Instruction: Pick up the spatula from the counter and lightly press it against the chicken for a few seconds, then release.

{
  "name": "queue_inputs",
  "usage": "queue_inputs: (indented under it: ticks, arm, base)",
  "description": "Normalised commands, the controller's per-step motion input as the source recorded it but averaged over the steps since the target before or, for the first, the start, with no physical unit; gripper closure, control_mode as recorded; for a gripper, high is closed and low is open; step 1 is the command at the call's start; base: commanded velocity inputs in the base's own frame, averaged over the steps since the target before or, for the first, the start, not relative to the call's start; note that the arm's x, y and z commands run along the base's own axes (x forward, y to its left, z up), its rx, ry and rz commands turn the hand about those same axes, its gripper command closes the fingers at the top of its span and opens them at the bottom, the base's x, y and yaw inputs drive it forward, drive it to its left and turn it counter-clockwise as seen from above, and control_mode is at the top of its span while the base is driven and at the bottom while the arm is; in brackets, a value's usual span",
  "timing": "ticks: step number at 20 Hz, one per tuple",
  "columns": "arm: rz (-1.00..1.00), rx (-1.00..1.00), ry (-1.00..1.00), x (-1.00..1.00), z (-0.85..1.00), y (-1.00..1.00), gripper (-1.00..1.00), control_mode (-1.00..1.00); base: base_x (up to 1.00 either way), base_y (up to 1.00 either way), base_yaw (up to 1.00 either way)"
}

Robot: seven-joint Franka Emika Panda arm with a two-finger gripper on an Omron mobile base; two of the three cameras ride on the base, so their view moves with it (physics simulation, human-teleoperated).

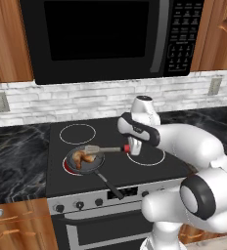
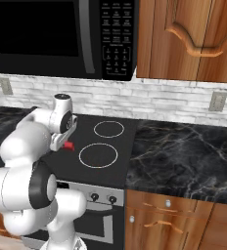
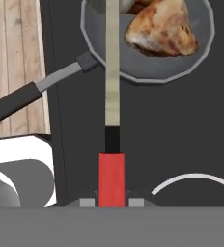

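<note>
A dark frying pan (image 1: 72,167) sits on the front left burner with a browned chicken piece (image 1: 82,156) in it. My gripper (image 1: 130,148) is shut on the red handle of the spatula (image 1: 108,149), which it holds level above the stove. The pale blade reaches over the pan at the chicken's far side; whether it touches the meat I cannot tell. In the hand view the spatula (image 3: 112,96) runs straight up from my gripper (image 3: 112,202), passing just left of the chicken (image 3: 162,29) over the pan (image 3: 147,79). The red handle end (image 2: 68,145) pokes out beside my gripper (image 2: 61,142).
The pan's long black handle (image 1: 110,186) points toward the stove's front edge. A black microwave (image 1: 105,34) hangs above the stove. Bare burner rings (image 1: 77,133) (image 2: 98,155) lie on the cooktop. Dark marble counters (image 2: 184,151) flank the stove, with control knobs (image 1: 79,205) below.
</note>
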Motion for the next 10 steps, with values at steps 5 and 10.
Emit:
queue_inputs:
  ticks: [5,10]
  arm:
    - [0.00,0.00,0.00,0.22,-0.07,0.00,1.00,-1.00]
    - [0.00,0.00,0.01,0.18,-0.11,0.00,1.00,-1.00]
  base:
    - [0.00,0.00,0.00]
    - [0.00,0.00,0.00]
